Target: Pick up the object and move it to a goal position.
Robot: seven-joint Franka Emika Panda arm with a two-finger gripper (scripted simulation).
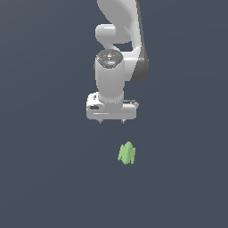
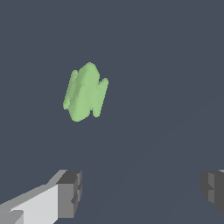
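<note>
Right now I have the claw [image 1: 111,121] hanging wide apart and empty, jaws spread far wider than the object [image 1: 127,153], nothing between them. In the exterior view the object lies on the dark bench [image 1: 40,178] at about 5 o'clock from the claw, near it but clear of it. In the wrist view the object [image 2: 85,92] shows ahead of the fingers [image 2: 70,192], offset toward one of them and not centred in the gap.

My read on handling: it looks like a small, rigid lump, probably light, with ridged lobes running lengthwise. Those ridges could let a pad seat in a groove, or slip off a crest, so I would close across the narrow waist, pads on the two broad flanks near the middle, not on the tapered ends.

Its long axis runs nearly 12 to 6 o'clock in both views, tipped slightly toward 1 o'clock, with the rounder end at 12. I cannot tell whether it lies flat or stands on end. No goal marker shows.
</note>
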